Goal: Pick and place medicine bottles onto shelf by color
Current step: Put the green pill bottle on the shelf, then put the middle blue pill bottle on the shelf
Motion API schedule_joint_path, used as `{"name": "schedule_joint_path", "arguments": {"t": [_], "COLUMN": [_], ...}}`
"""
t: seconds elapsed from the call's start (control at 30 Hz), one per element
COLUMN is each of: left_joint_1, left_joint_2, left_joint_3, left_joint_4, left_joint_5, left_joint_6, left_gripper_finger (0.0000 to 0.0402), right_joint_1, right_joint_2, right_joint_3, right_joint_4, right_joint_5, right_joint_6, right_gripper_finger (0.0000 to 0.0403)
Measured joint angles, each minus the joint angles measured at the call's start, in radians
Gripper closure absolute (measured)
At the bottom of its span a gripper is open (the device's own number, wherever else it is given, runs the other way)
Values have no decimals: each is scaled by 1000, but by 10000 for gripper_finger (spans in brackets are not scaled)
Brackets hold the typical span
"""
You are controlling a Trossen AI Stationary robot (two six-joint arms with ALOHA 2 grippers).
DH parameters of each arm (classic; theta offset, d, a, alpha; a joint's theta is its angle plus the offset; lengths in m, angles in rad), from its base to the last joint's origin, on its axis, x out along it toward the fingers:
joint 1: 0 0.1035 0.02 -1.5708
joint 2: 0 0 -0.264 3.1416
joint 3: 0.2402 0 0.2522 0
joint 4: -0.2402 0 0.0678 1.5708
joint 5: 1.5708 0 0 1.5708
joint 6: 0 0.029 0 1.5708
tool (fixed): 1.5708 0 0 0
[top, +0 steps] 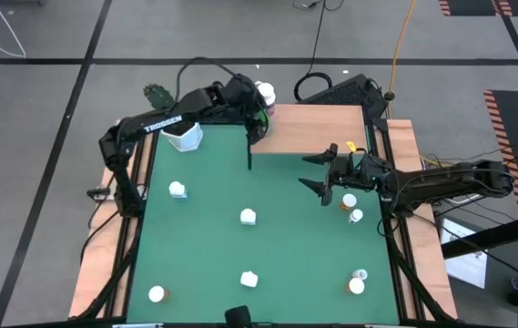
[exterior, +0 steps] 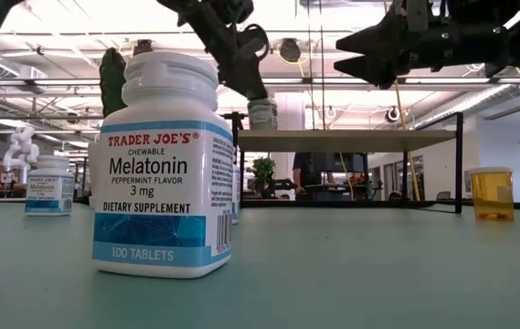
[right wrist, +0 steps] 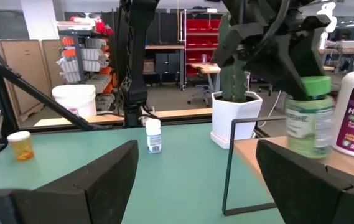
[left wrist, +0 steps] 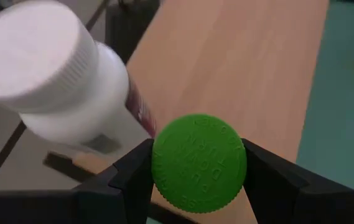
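My left gripper (top: 255,117) reaches over the far left corner of the light-wood shelf (top: 318,128) and is shut on a green-capped bottle (left wrist: 198,165). A larger white-capped bottle (left wrist: 52,74) stands on the shelf right beside it. My right gripper (top: 322,173) hovers open above the green mat, just off the shelf's near edge, holding nothing. Several small bottles stand on their bases on the mat, among them a white one (top: 248,216) and an orange one (top: 350,200). My left gripper pinches the green cap (left wrist: 161,168) of the bottle between its two fingers (left wrist: 133,180), one on each side. The fingers come from above, pointing down. The bottle (right wrist: 310,121) stands upright below them with its base at the shelf board (right wrist: 257,152); whether it rests there I cannot tell.
A white hexagonal cactus pot (top: 184,135) stands at the mat's far left, under the left arm. More bottles stand at the mat's near edge (top: 248,279) (top: 356,285) and left side (top: 177,189). The shelf board to the right of the two bottles is bare wood.
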Motion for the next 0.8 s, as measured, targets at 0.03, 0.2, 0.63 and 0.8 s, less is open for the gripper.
{"name": "schedule_joint_path", "arguments": {"t": [0.03, 0.2, 0.63, 0.8], "left_joint_1": [-1, 2, 1, 1], "left_joint_2": [9, 29, 30, 27], "left_joint_3": [17, 52, 52, 52], "left_joint_4": [-14, -40, -29, -25], "left_joint_5": [-13, -29, -29, -29], "left_joint_6": [0, 0, 22, 21], "left_gripper_finger": [193, 193, 134, 85], "right_joint_1": [0, 0, 0, 0], "right_joint_2": [0, 0, 0, -25], "right_joint_3": [0, 0, 0, 0], "right_joint_4": [-2, -8, -17, -75], "right_joint_5": [0, 0, 0, -1], "right_joint_6": [0, 0, 33, 7], "right_gripper_finger": [85, 85, 85, 85]}}
